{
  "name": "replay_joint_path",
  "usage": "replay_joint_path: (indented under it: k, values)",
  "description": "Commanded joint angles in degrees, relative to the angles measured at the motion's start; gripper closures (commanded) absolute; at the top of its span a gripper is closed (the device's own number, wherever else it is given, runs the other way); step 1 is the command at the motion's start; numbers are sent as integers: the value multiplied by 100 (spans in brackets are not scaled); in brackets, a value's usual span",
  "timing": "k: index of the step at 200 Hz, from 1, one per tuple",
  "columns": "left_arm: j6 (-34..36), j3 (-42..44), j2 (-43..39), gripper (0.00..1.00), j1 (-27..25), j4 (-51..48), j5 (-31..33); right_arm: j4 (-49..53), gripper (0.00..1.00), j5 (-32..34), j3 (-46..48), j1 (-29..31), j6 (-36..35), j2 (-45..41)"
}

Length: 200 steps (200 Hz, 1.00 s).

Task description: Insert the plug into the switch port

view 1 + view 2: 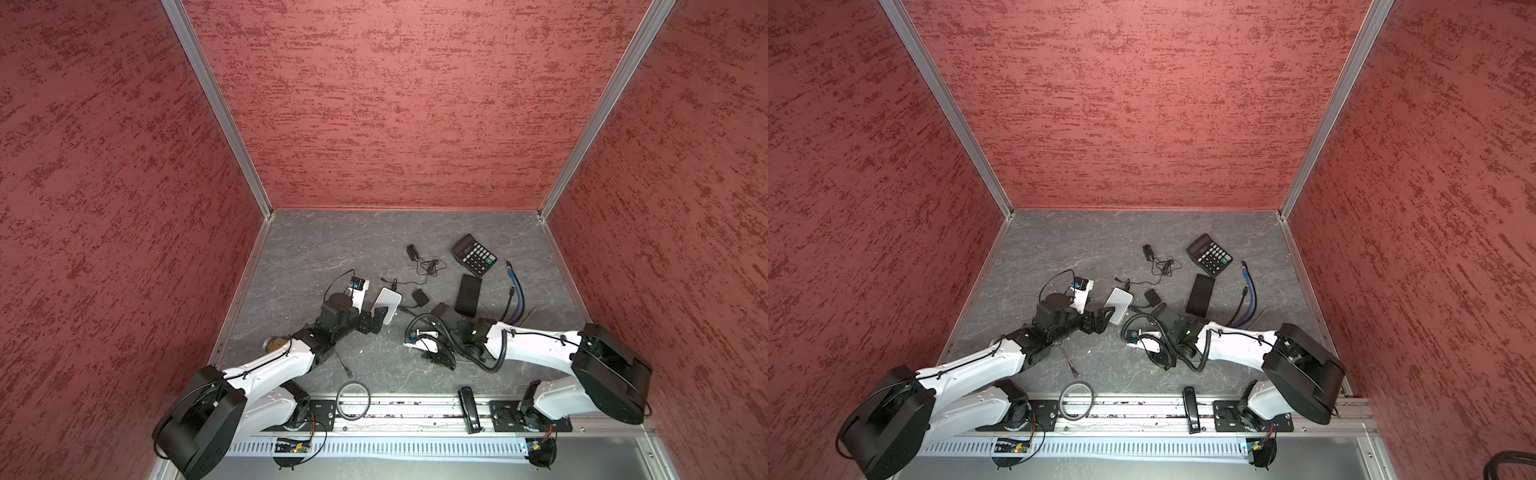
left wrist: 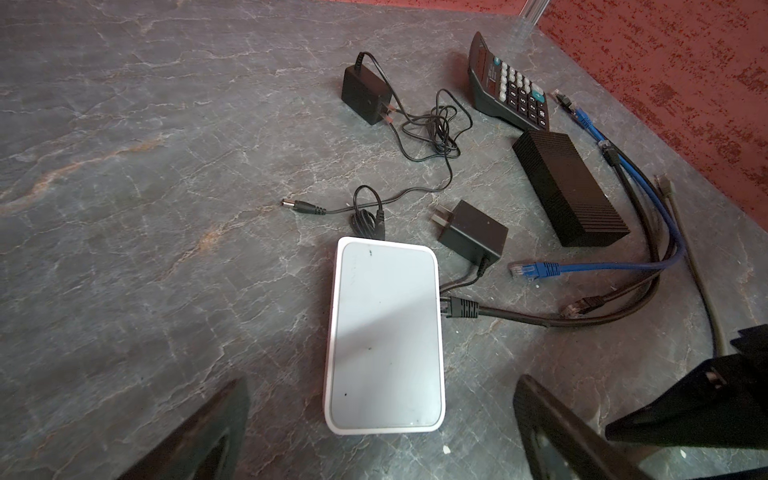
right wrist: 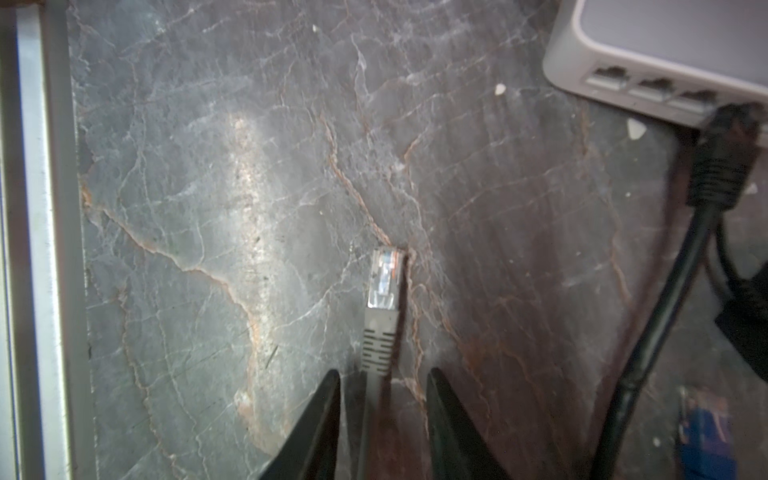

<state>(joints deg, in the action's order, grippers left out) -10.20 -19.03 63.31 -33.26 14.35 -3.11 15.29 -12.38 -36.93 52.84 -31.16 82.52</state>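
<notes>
The white switch (image 1: 387, 305) (image 1: 1119, 305) lies flat on the grey table. Its row of ports (image 3: 652, 87) faces my right gripper. A black plug (image 2: 459, 308) (image 3: 723, 166) sits in one port. My left gripper (image 2: 382, 384) (image 1: 374, 319) stands wide open astride the switch's (image 2: 386, 332) near end, touching nothing. My right gripper (image 3: 384, 372) is part open around a grey cable that runs back between its fingers. The cable's clear-tipped grey plug (image 3: 384, 282) sticks out ahead of the fingertips, lying on the table. The plug is short of the switch (image 3: 665, 54) and off to one side.
Behind the switch lie two black power adapters (image 1: 419, 298) (image 1: 412, 252) with thin leads, a calculator (image 1: 473, 254), a black box (image 1: 468, 294) and blue and black cables (image 1: 515, 291). A loose blue plug (image 2: 536, 269) lies near the ports. The metal front rail (image 3: 37, 249) carries a ring (image 1: 353, 401) and a stapler (image 1: 469, 409).
</notes>
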Motion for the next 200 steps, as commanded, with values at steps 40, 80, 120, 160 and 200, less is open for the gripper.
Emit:
replay_joint_path:
  k: [40,80,120,160,200]
  values:
    - [62,160,-64,0,59,118,-66,51,64,-114,-302,75,-154,317]
    - [53,189,-57,0,74,164,-81,106,68,-135,-347,110,-172,418]
    - [46,195,-55,0,74,189,-92,201,74,-132,-456,147,-189,593]
    - [44,206,-55,0,79,184,-100,282,84,-170,-516,163,-198,681]
    - [53,198,-56,0,84,191,-119,260,91,-101,-423,165,-191,555]
